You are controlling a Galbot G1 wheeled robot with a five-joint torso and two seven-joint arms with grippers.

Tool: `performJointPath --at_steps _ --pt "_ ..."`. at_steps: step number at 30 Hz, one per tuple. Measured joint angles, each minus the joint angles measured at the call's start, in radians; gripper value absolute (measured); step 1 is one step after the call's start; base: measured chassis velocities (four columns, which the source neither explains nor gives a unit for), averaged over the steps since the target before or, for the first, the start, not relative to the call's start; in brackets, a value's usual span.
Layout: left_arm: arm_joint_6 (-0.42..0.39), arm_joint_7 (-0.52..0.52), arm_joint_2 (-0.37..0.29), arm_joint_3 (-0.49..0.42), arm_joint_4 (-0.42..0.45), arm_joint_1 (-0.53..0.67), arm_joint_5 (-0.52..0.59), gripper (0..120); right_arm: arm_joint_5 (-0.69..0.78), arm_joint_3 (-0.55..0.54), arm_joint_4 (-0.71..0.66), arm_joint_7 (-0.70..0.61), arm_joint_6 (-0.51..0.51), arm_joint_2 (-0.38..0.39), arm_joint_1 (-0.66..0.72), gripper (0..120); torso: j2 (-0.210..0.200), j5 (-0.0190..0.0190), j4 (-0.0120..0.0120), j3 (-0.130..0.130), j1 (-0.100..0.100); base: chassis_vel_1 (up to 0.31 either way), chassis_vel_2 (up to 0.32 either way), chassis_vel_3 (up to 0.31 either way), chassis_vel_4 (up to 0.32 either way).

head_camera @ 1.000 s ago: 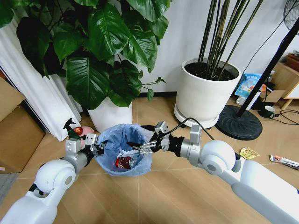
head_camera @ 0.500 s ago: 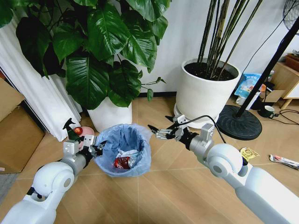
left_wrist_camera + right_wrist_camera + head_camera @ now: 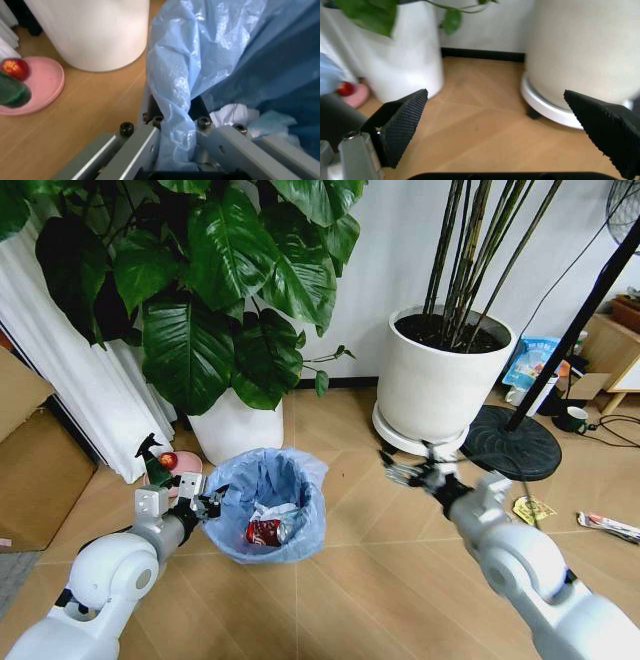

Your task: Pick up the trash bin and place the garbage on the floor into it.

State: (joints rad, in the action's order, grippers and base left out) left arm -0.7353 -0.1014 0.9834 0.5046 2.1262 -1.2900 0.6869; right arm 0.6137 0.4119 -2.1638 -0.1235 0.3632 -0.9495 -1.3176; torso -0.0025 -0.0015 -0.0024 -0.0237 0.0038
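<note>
Two scraps of garbage are lying to the right hand's (image 3: 403, 471) right.
Left hand (image 3: 208, 502) is clenching the trash bin (image 3: 268, 498) rim; the right, released, is nearer the yellow wrapper (image 3: 532, 507) and long wrapper (image 3: 608, 525).

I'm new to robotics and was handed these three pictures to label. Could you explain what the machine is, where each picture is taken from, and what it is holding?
This is a wheeled robot with two arms, each ending in a two-fingered gripper. The wide picture comes from a camera on its head, looking down at a wooden floor. The other two come from cameras on its wrists.

The left gripper is pinched on the rim of the trash bin, a small bin lined with a light-blue bag; the left wrist view shows its fingers clamping the plastic. Garbage lies inside: a red drink can and white paper.

The right gripper is open and empty, above the floor near the large white plant pot.

A yellow wrapper and a long thin wrapper lie on the floor at the right.
</note>
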Motion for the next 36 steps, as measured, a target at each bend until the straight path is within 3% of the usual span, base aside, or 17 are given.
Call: performJointPath --at_steps 4,8,25,36 --pt "0.0 0.0 0.009 -0.006 0.01 -0.019 -0.009 0 -0.091 0.134 -0.024 0.045 -0.015 -0.082 -0.172 100 0.0 0.0007 0.0 0.0 0.0 0.0 0.0 0.0 0.0" --pt "0.0 0.0 0.013 -0.006 0.017 -0.034 -0.016 0 -0.121 0.186 -0.021 0.073 -0.034 -0.12 -0.22 100 0.0 0.0006 0.0001 0.0 0.0 0.0 0.0 0.0 0.0" --pt "0.0 0.001 0.011 0.0 0.014 -0.029 -0.015 0 -0.138 0.203 -0.009 0.086 -0.058 -0.15 -0.249 100 0.0 0.0005 0.0001 0.0 0.0 -0.038 -0.071 0.038 0.071" --pt "0.0 0.001 0.007 0.002 0.015 -0.029 -0.015 0 -0.138 0.203 0.0 0.086 -0.058 -0.166 -0.254 100 0.0 0.0005 0.0004 0.0 0.0 0.105 -0.139 -0.093 0.14"
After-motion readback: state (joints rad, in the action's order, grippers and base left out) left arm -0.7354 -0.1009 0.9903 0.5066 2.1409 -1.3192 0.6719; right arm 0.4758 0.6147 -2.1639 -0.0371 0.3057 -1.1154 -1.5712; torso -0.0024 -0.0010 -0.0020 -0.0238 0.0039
